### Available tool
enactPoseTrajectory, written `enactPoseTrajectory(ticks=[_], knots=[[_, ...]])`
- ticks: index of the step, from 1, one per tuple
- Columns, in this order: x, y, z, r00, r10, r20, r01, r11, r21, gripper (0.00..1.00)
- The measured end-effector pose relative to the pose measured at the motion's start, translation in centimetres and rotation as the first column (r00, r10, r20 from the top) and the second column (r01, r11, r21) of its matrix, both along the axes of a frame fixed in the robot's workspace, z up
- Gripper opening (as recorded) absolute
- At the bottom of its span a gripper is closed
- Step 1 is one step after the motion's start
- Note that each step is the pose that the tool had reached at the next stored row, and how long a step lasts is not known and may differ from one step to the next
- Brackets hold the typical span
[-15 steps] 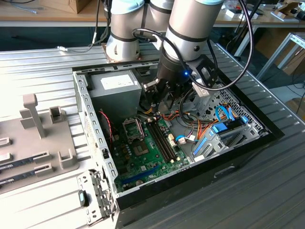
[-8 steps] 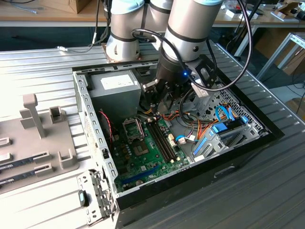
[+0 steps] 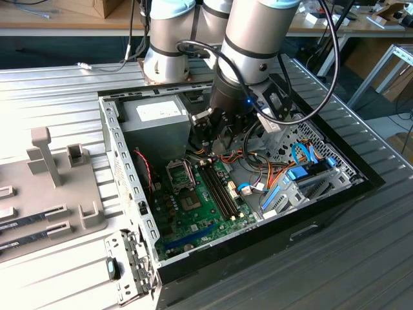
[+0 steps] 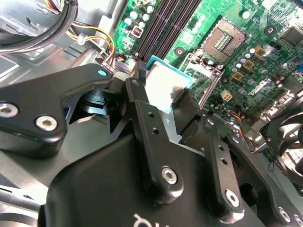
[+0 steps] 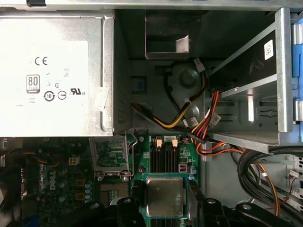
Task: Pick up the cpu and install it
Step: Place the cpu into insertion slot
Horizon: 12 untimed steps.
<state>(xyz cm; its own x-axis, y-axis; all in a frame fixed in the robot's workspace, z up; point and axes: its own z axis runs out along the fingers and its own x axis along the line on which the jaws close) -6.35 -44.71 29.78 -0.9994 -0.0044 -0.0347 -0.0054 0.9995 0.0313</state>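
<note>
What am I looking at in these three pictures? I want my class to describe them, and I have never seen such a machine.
This is one robot arm reaching into an open computer case that lies on a metal table. The exterior view comes from a camera standing off the arm. Both wrist views come from cameras riding on the arm, looking past its gripper. The gripper's two black fingers are shut on the cpu, a small silvery square with a green rim, held above the green motherboard. The socket on the board is empty. On the exterior view's left, a grey tray holds memory sticks.
</note>
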Motion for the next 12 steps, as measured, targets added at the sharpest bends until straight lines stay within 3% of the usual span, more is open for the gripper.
enactPoseTrajectory(ticks=[12], knots=[[-0.38,0.00,-0.18,1.0000,0.000,-0.0001,0.000,1.0000,0.0000,0.47]])
